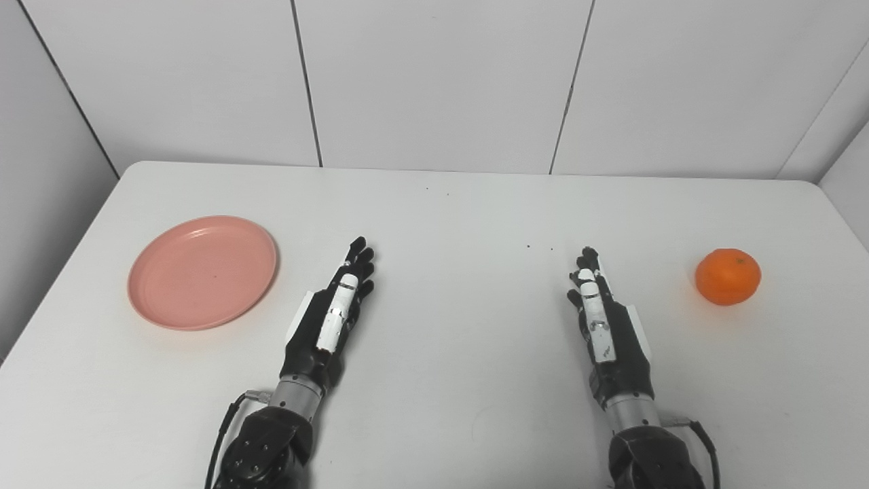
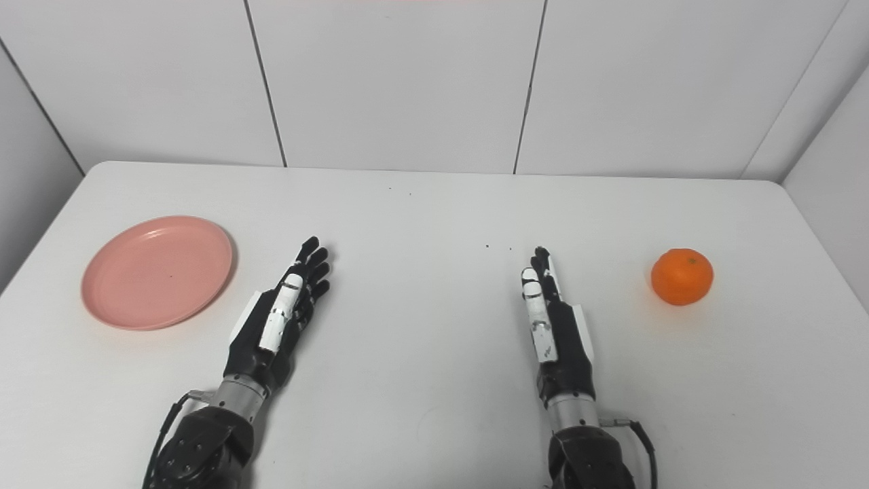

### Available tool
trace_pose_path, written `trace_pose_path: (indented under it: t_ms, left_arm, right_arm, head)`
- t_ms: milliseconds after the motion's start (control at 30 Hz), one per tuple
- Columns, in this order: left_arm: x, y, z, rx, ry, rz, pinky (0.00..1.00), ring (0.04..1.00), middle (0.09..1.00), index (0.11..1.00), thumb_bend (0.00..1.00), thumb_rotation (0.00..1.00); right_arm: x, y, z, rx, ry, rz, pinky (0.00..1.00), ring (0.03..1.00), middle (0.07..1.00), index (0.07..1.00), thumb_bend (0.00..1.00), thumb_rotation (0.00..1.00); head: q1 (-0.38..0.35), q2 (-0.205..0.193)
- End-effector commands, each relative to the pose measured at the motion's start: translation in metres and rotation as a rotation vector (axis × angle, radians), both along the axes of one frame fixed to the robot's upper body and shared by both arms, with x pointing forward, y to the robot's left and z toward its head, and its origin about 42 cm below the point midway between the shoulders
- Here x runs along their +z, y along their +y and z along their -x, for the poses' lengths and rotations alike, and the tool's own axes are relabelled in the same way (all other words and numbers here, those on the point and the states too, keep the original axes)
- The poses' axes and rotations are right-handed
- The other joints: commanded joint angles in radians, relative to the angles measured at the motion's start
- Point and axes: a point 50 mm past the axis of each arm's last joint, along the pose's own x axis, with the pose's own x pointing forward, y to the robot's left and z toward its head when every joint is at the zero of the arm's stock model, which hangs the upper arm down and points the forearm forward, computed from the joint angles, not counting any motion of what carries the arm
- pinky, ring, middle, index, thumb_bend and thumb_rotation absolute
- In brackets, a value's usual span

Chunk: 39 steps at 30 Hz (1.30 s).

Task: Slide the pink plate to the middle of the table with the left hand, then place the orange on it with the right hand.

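Left eye view shows nothing begun: round pink plastic plate sits at nine o'clock on the white surface, round orange at three, both flat, empty hands apart from them; left hand must next reach the plate, right hand waiting.

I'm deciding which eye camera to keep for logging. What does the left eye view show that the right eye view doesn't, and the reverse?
Only the left eye view: more of the grey wall panel on the far left, beside the table's left edge.

Only the right eye view: more of the side wall on the right and more bare table to the right of the orange.

Both share everything that matters: the empty pink plate on the table's left side, the orange on its right side, the white table, and the left hand and right hand, open, holding nothing, apart from both objects.
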Motion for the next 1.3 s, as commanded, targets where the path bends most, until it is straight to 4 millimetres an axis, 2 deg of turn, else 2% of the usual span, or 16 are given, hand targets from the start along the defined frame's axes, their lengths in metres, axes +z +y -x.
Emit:
trace_pose_path:
  t_ms: [0, 167, 367, 400, 433, 467, 500, 733, 933, 1267]
  left_arm:
    - [0.016, -0.006, -0.007, -0.014, -0.069, 0.007, 1.00, 1.000, 1.000, 1.000, 0.40, 1.00]
    - [0.014, -0.009, -0.007, -0.020, -0.065, 0.007, 1.00, 1.000, 1.000, 1.000, 0.39, 1.00]
    - [0.007, -0.025, -0.005, -0.024, -0.061, 0.003, 1.00, 1.000, 1.000, 1.000, 0.41, 1.00]
    - [0.006, -0.028, -0.005, -0.023, -0.062, 0.001, 1.00, 1.000, 1.000, 1.000, 0.41, 1.00]
    - [0.005, -0.033, -0.004, -0.019, -0.062, 0.002, 1.00, 1.000, 1.000, 1.000, 0.40, 1.00]
    - [0.004, -0.036, -0.003, -0.016, -0.062, 0.002, 1.00, 1.000, 1.000, 1.000, 0.40, 1.00]
    - [0.002, -0.041, -0.002, -0.014, -0.060, 0.002, 1.00, 1.000, 1.000, 1.000, 0.40, 1.00]
    - [-0.005, -0.067, 0.001, 0.003, -0.040, -0.003, 1.00, 1.000, 1.000, 1.000, 0.36, 1.00]
    - [-0.007, -0.078, 0.001, 0.004, 0.002, -0.016, 1.00, 1.000, 1.000, 1.000, 0.30, 1.00]
    - [-0.007, -0.083, 0.003, 0.013, -0.007, -0.044, 1.00, 1.000, 1.000, 1.000, 0.33, 1.00]
  right_arm:
    - [0.008, 0.001, -0.003, 0.018, -0.022, -0.003, 0.98, 0.993, 1.000, 1.000, 0.19, 1.00]
    - [0.007, -0.001, -0.003, 0.011, -0.030, -0.007, 0.98, 0.996, 1.000, 1.000, 0.18, 1.00]
    - [0.000, -0.017, 0.001, 0.012, -0.017, 0.013, 0.99, 0.993, 1.000, 1.000, 0.21, 1.00]
    - [0.000, -0.020, 0.001, 0.011, -0.013, 0.009, 1.00, 0.994, 1.000, 1.000, 0.22, 1.00]
    - [-0.001, -0.023, 0.002, 0.010, -0.004, -0.001, 1.00, 0.995, 1.000, 1.000, 0.23, 1.00]
    - [-0.002, -0.026, 0.002, 0.009, 0.001, -0.008, 1.00, 0.999, 1.000, 1.000, 0.23, 1.00]
    - [-0.003, -0.030, 0.003, 0.015, -0.001, -0.005, 1.00, 0.999, 1.000, 1.000, 0.23, 1.00]
    - [-0.012, -0.052, 0.006, 0.043, -0.040, -0.008, 1.00, 1.000, 1.000, 1.000, 0.25, 1.00]
    - [-0.013, -0.059, 0.007, 0.070, -0.048, -0.001, 1.00, 1.000, 1.000, 1.000, 0.21, 1.00]
    - [-0.007, -0.055, 0.012, 0.060, -0.029, -0.008, 1.00, 1.000, 1.000, 1.000, 0.14, 1.00]
  head:
    - [0.006, -0.001]
    - [0.035, -0.009]
    - [0.171, -0.054]
    - [0.171, -0.054]
    - [0.220, -0.073]
    - [0.220, -0.073]
    - [0.258, -0.087]
    - [0.379, -0.148]
    - [0.418, -0.181]
    - [0.418, -0.192]
